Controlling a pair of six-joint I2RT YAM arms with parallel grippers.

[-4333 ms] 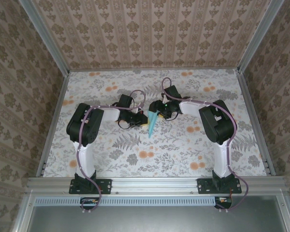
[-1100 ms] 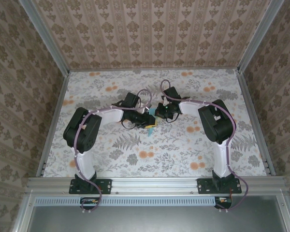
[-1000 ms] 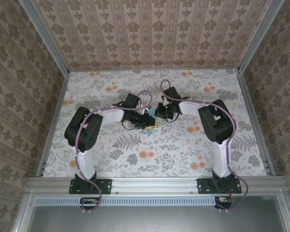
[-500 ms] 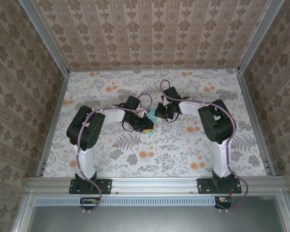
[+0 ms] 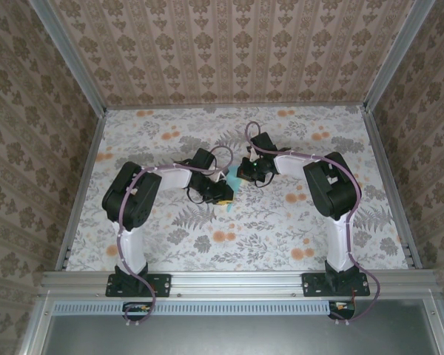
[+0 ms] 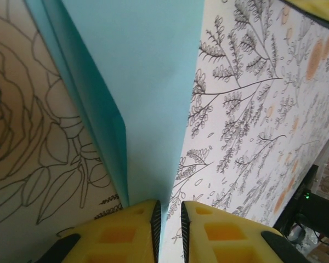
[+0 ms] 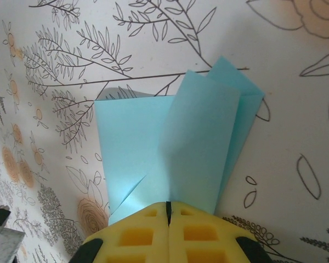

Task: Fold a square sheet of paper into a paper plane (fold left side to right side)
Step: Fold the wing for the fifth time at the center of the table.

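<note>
Our right gripper [image 7: 168, 215] is shut tight on one end of the paper plane [image 7: 170, 148], which sticks out just ahead of its pads. Our left gripper [image 6: 167, 219] is almost closed around the thin end. We think the folding is nearly done, but the loose flaps need pressing flat.

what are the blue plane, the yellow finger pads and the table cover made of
Paper plane: thin matte light-blue paper; sharp creases, layers lifting.
Finger pads: probably soft foam or rubber, matte yellow, moulded square recesses.
Table cover: printed floral sheet, smooth; cloth, paper or vinyl, cannot tell.
</note>
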